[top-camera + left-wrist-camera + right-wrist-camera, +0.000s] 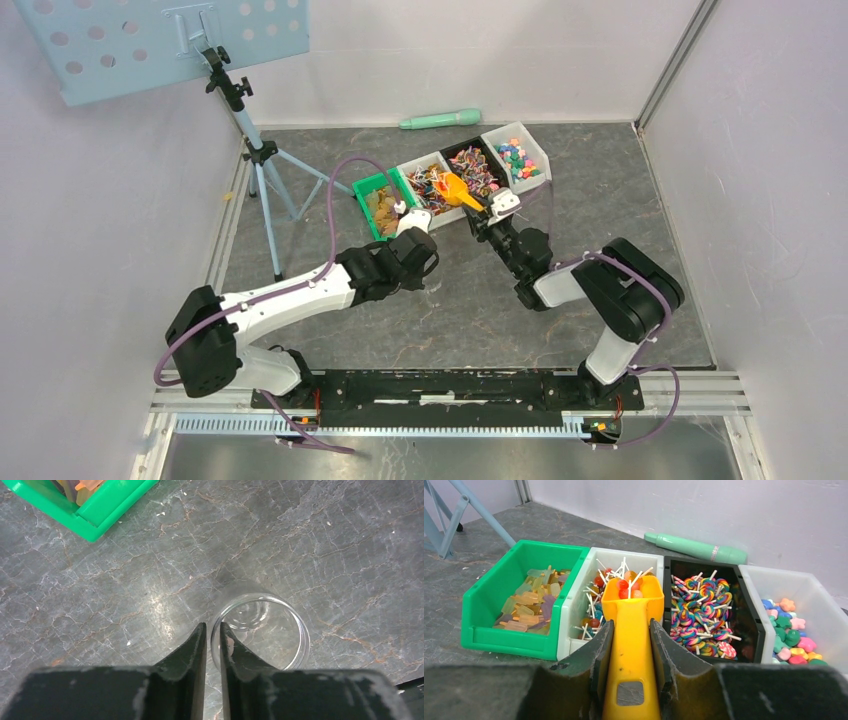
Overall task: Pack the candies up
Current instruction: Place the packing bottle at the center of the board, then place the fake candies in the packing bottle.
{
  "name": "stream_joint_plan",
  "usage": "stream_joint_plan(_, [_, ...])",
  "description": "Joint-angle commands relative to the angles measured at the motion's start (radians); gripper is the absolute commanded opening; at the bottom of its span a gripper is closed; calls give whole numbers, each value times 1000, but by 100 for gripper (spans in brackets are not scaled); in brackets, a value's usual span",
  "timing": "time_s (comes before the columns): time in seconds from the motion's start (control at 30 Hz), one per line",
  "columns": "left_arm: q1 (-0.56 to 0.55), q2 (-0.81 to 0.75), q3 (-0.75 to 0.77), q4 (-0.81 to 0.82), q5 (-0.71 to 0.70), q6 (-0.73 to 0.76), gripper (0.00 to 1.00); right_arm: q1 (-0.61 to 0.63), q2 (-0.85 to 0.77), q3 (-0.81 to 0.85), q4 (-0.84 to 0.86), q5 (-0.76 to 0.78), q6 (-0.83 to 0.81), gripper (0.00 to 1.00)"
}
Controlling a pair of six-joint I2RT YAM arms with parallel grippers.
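The right gripper point(631, 625) is pressed onto the handle of the yellow scoop point(633, 605); its bowl carries a few red and orange candies point(626, 586) over the white bin point(574, 605) of lollipops, mid-frame; green bin point(489, 597) touching at left, black bin point(751, 625) and a second white bin point(784, 582) at right; a mint-green cylinder point(696, 549) lies behind, by the wall; lower centre of the left wrist view, the left gripper point(212, 626) is empty at the rim of a clear glass jar point(265, 625) on open grey table point(100, 590); a tripod point(262, 160) stands upper left.
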Motion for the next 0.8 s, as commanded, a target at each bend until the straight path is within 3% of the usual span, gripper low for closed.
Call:
stream_joint_plan(0.0, [2, -4, 51, 0, 2, 36, 29, -10, -61, -42, 147, -14, -24, 0])
stream_joint_plan(0.33, [1, -145, 91, -7, 6, 20, 79, -42, -190, -112, 135, -47, -48, 0])
stream_joint_plan(0.43, [1, -226, 104, -4, -44, 86, 100, -43, -284, -134, 56, -107, -81, 0])
stream_joint_plan(0.77, [-1, -502, 46, -42, -192, 402, 100, -42, -660, -252, -245, -226, -144, 0])
